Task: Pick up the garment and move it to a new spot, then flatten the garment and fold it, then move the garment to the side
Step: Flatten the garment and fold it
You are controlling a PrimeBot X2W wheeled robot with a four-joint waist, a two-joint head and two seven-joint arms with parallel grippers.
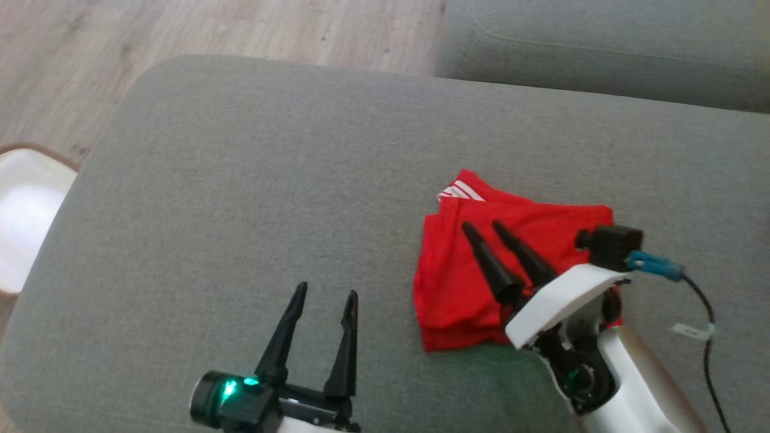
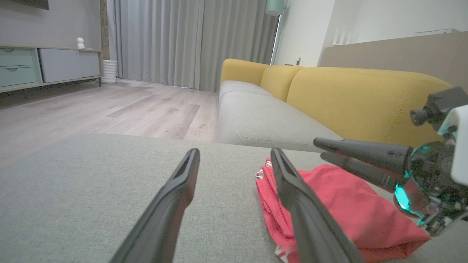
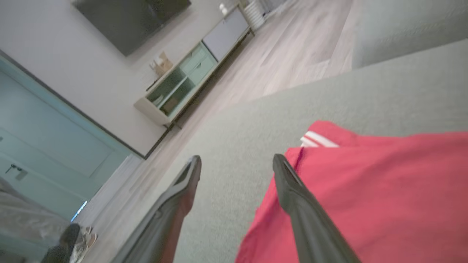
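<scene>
The left tool (image 1: 326, 290) and right tool (image 1: 480, 225) are both released, the right over the folded garment (image 1: 451, 288) on the cushion (image 1: 240, 180). Pinching just 1 layer could unfold it.

The left gripper (image 1: 327, 290) has two long, tapering black fingers on a black wrist with a glowing green light (image 1: 228, 388). The right gripper (image 1: 481, 225), fingered alike, wears a white shell (image 1: 562, 297), a boxy black camera (image 1: 610, 245), a blue connector (image 1: 652, 263) and a thin black cable (image 1: 707, 325)
</scene>
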